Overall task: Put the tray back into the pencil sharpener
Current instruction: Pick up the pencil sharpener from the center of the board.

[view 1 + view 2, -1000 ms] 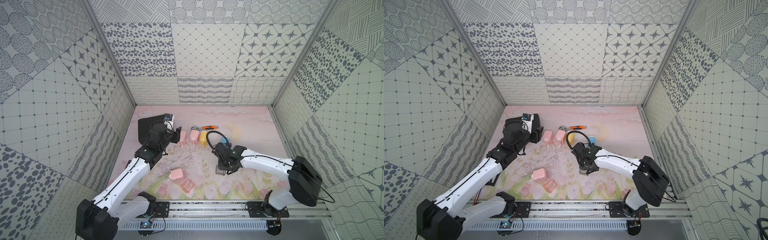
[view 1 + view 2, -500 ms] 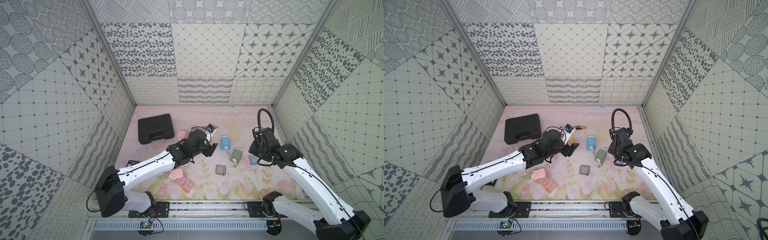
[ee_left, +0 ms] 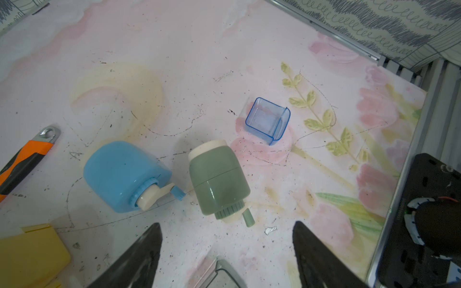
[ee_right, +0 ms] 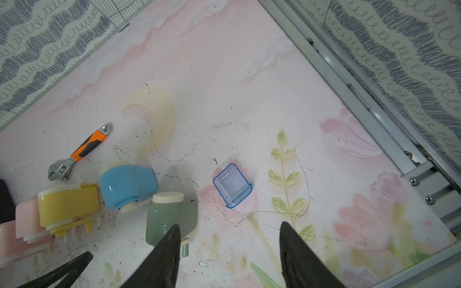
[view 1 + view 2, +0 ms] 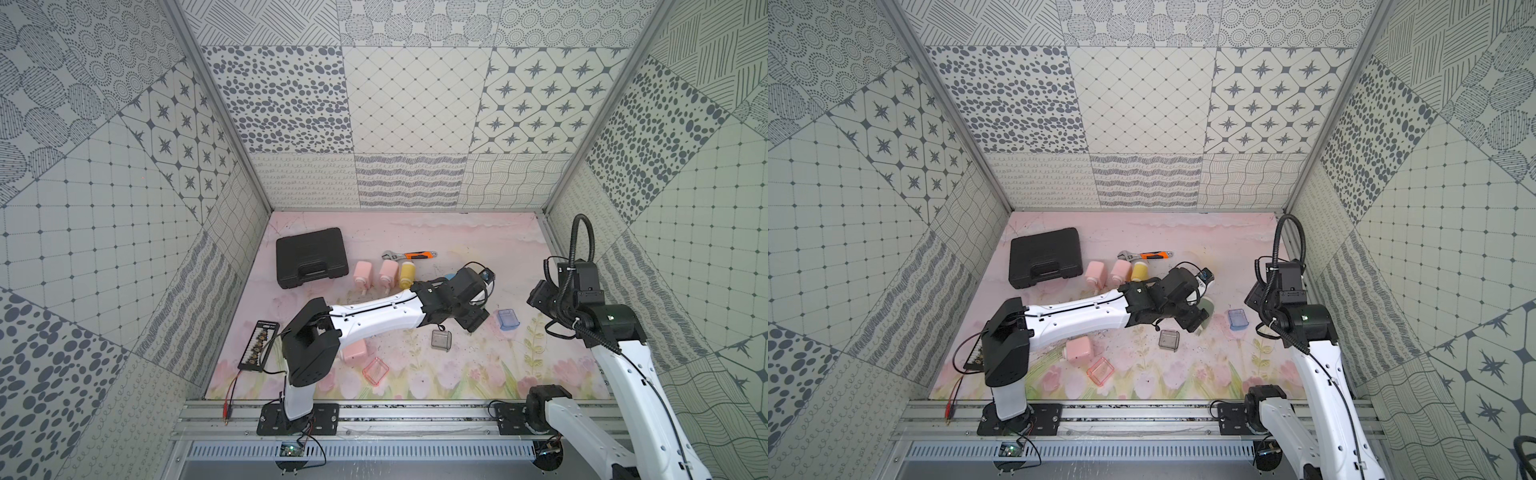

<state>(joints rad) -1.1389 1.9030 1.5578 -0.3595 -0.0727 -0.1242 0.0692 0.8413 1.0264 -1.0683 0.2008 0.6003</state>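
On the mat, the blue tray [image 5: 508, 319] lies open side up at 3 o'clock from the left gripper [image 3: 227, 224], apart from the blue pencil sharpener [image 3: 122, 174]. Left gripper and right gripper [image 4: 230, 224]: jaws spread wide, nothing held.

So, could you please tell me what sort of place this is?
Probably a robot test cell: patterned wall panels enclose a floral mat, the left arm and right arm are bolted to an aluminium rail, and a blue pencil sharpener and loose blue tray lie there.
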